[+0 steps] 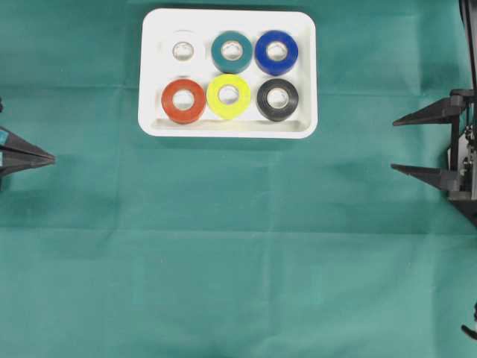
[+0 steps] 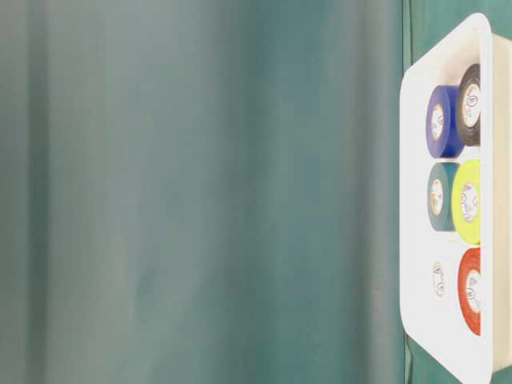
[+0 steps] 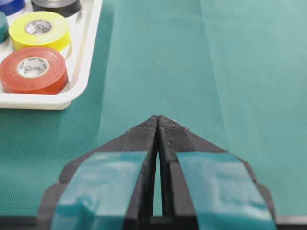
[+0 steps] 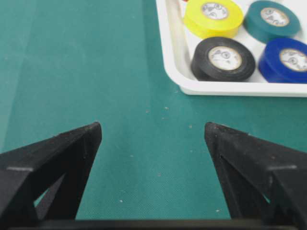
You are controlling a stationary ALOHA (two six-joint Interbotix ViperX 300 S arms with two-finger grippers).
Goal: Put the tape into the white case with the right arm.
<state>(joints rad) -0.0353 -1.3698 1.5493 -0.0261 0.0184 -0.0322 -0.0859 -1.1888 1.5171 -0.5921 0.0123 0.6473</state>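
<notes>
Tape rolls, six of them, lie flat in the white case point(image 1: 228, 127), which sits on the green cloth of the worktop point(image 1: 238, 246) near the far edge in the overhead view. They form two rows of three. The far row holds a white roll point(image 1: 182, 51), a teal roll point(image 1: 232, 51) and a blue roll point(image 1: 276, 52); the near row holds a red roll point(image 1: 183, 101), a yellow roll point(image 1: 229, 96) and a black roll point(image 1: 278, 99). Neighbouring rolls sit just beside one another, each with its pale core facing up.

The right tool point(image 1: 393, 144) hangs at the right edge of the overhead view, well apart from the case, its two pointed black fingers spread wide with nothing between them. From the right wrist view the same fingers frame bare cloth, and the case corner with the black roll point(image 4: 223, 58) lies ahead and to the right.

The left tool point(image 1: 52, 158) sits at the left edge of the overhead view, its teal-marked fingers pressed together at the tips and gripping nothing. In the left wrist view the red roll point(image 3: 32, 70) and yellow roll point(image 3: 39, 30) show ahead and to the left inside the case rim point(image 3: 81, 57).

From table level the case appears at the right edge of the frame.
</notes>
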